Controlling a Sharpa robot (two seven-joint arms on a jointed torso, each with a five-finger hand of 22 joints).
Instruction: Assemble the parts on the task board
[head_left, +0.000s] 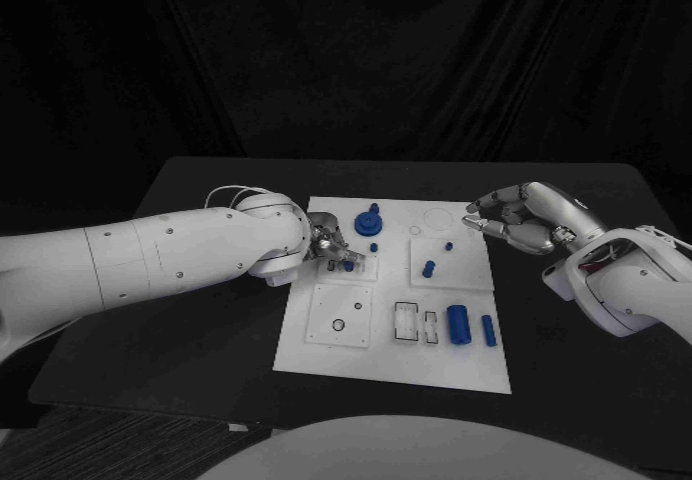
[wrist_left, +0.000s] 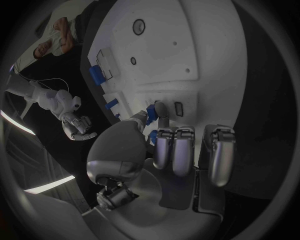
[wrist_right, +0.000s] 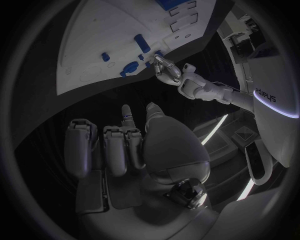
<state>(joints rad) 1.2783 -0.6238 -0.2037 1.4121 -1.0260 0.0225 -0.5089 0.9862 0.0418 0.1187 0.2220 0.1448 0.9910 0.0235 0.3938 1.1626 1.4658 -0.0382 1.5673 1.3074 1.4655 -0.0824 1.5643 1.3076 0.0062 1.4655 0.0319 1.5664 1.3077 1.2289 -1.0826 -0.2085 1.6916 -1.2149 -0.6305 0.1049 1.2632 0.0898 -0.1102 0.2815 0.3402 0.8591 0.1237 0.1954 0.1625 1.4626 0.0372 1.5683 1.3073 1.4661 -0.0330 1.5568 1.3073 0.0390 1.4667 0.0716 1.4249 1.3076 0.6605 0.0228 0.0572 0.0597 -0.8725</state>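
On flat white task board (head_left: 325, 352): L hand (head_left: 335, 248) pinched small blue peg (head_left: 348, 266); R hand (head_left: 522, 218), fingers loosely curled, held nothing.

Dim, dark surround; task board (head_left: 325, 350) brightest, no glare; wrist views fisheye-bent, edges vignetted.

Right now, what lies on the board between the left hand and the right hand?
In the head view, between the left hand and the right hand, a round blue disc and four small blue parts stand on the task board.
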